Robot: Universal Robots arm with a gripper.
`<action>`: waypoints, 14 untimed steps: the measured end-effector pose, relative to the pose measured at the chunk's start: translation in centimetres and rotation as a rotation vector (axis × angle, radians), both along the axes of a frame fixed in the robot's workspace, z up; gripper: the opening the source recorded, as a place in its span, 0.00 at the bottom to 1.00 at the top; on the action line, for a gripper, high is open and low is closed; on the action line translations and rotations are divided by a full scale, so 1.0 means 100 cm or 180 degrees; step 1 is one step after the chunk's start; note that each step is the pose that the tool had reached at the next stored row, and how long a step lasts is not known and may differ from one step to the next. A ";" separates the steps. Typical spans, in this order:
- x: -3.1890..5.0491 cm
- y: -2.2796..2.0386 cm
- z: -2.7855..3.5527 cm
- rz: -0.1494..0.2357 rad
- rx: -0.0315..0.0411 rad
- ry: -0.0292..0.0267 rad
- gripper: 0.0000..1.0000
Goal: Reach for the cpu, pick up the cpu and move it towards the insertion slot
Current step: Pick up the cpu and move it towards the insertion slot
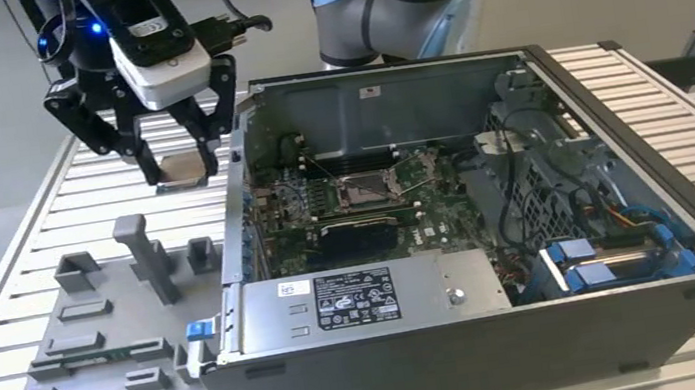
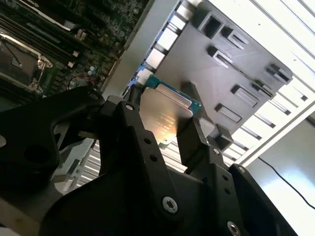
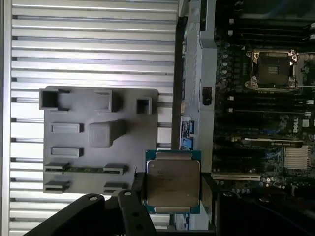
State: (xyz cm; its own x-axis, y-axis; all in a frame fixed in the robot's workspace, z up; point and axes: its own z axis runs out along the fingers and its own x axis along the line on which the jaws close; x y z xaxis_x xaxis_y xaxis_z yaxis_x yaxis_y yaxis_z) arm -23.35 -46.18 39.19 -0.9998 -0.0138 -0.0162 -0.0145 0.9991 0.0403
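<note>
Both wrist views show the claw (image 3: 172, 196) gripping the cpu (image 3: 172, 183).

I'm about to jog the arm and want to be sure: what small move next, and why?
Probably carry across toward the exterior view's right, staying above the case wall. The gripper is shut on the cpu, lifted off the slatted table, outside the open computer case; the insertion slot lies inside on the motherboard.
</note>
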 end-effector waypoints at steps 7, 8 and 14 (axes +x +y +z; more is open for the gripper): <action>0.0194 0.0000 0.0001 0.0000 0.0000 0.0000 0.00; 0.0224 0.0000 0.0001 0.0000 0.0000 0.0000 0.00; 0.0408 0.0000 0.0001 0.0000 -0.0001 0.0000 0.00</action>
State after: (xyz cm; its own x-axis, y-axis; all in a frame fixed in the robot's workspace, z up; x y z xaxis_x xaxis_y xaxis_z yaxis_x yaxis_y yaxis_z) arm -19.27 -46.19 39.20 -0.9998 -0.0138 -0.0161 -0.0145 0.9991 0.0401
